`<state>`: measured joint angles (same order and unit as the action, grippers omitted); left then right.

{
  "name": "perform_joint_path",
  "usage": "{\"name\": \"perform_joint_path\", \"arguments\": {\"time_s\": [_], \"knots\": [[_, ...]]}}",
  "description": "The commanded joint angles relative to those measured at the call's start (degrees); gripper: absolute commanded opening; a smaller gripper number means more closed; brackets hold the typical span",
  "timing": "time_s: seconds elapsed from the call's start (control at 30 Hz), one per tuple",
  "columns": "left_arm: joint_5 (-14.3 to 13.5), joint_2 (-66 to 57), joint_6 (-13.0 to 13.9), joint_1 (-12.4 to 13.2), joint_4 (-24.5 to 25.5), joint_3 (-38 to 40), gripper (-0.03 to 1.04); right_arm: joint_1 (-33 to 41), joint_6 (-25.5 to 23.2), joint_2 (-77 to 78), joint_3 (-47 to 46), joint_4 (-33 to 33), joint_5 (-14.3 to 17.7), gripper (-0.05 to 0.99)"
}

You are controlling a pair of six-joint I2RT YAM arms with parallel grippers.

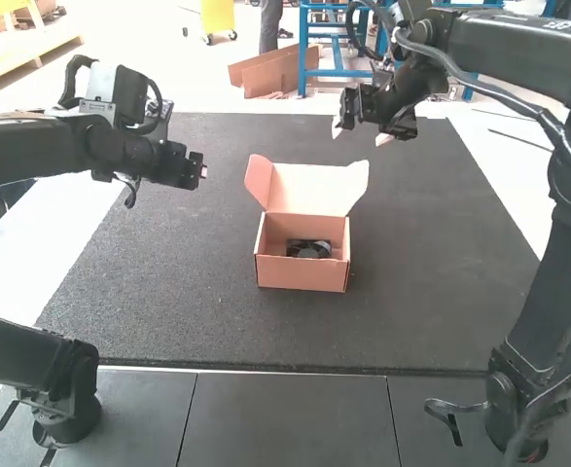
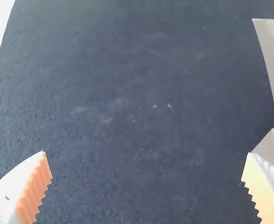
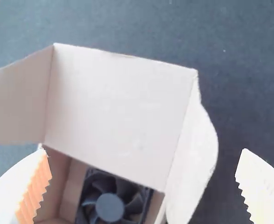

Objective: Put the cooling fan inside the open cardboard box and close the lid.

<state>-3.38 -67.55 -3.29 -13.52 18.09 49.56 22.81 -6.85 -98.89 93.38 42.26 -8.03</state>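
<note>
One black cooling fan (image 1: 307, 249) lies flat on the floor of the open cardboard box (image 1: 302, 272), blades facing up, against the box's far wall. The box stands near the middle of the dark mat (image 1: 149, 282). Its lid (image 1: 309, 190) stands upright along the far side, with a small flap spread outward at each end. The right gripper (image 1: 368, 122) hangs in the air beyond and above the lid, its white ribbed fingers spread wide apart and holding nothing. The left gripper (image 1: 199, 170) hovers over bare mat to the left of the box, near the lid's left flap but apart from it, fingers likewise wide apart and empty.
</note>
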Motion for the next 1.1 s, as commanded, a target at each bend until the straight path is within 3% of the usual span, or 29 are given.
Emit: {"name": "perform_joint_path", "arguments": {"time_s": [0.0,0.2,0.33,0.47,0.67,0.87,1.07], "knots": [[0.48,-3.64,-1.9,-0.46,-1.91,3.17,0.97,0.13,1.32,0.37,-2.59,-1.57,4.96,0.91],[0.48,-11.03,-2.51,-1.25,-5.52,5.9,0.97,0.22,3.51,0.1,-5.41,-6.75,9.7,0.91],[0.3,-14.45,-2.51,-3.0,-8.24,6.95,0.97,0.13,4.04,-0.25,-7.16,-12.29,10.76,0.91],[0.12,-17.18,-2.6,-4.59,-10.18,7.66,0.97,-0.22,5.18,-1.66,-7.16,-12.64,11.46,0.91],[-0.05,-20.43,-3.57,-6.34,-11.41,9.06,0.97,-0.22,5.01,-3.94,-5.32,-12.38,10.14,0.91],[-0.05,-22.71,-3.92,-6.43,-11.76,10.73,0.97,-0.57,3.16,-6.75,-1.89,-9.39,6.1,0.91],[-0.05,-23.68,-3.92,-6.43,-12.2,12.05,0.97,-2.33,1.84,-8.86,0.92,-7.02,4.08,0.9]]}}
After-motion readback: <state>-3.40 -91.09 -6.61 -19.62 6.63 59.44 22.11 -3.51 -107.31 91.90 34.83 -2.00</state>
